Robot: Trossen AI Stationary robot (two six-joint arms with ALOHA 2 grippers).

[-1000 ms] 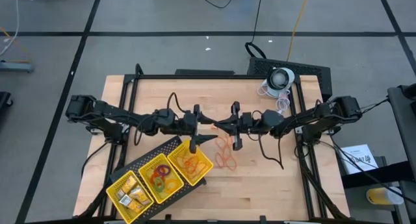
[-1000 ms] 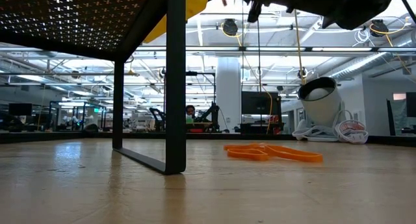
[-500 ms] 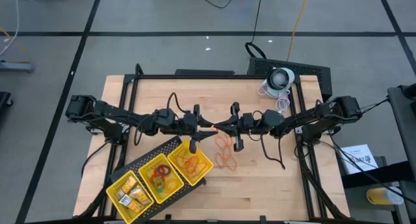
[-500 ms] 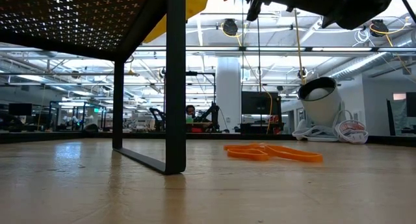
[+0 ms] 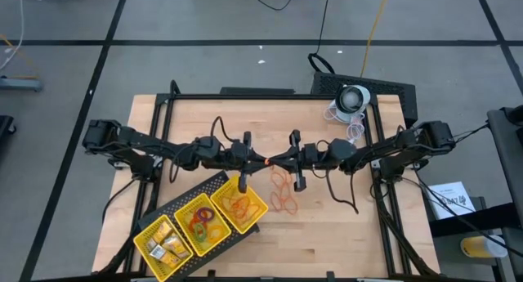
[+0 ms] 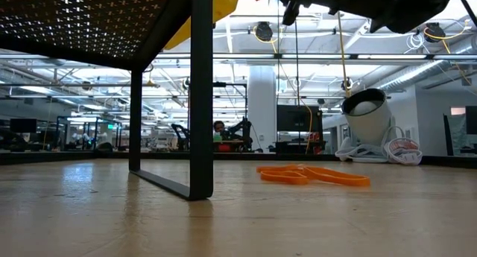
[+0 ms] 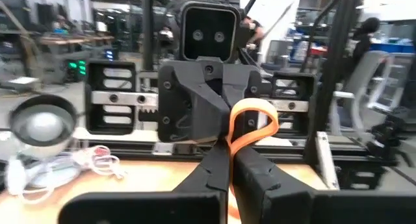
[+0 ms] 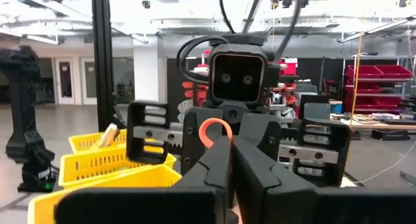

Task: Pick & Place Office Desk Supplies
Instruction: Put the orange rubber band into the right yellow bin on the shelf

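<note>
Both hands tip-to-tip mid-table: left hand [image 5: 260, 161], right hand [image 5: 274, 161] apparently pinch orange band [image 7: 250, 123].

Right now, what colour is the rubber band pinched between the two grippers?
Orange. The rubber band shows best in the left wrist view.

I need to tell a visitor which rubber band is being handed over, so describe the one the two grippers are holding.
Look at the middle of the wooden table, where the two dark arms meet tip to tip. Pinched between the left gripper and right gripper is one orange rubber band. Unlike the loose bands lying on the table, it is held up in the air.
</note>
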